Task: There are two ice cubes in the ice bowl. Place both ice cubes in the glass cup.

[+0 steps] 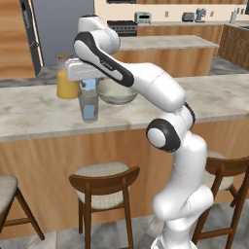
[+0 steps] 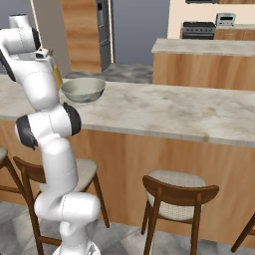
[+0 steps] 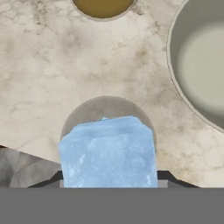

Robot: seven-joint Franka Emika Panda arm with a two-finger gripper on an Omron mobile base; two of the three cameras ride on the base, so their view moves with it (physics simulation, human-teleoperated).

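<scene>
Now the gripper is hanging directly over the glass cup, its fingers pinching an ice cube between them — in the hand view the pale blue block is sitting in front of the cup's round mouth, above it. A second ice cube is showing as a blue patch low inside the cup in the left base view. The cup is standing upright on the marble counter, near its front edge. The ice bowl is resting just behind and to the right of the cup, apart from it — its inside is looking bare in the hand view. An orange juice jar is standing to the cup's left and behind.
</scene>
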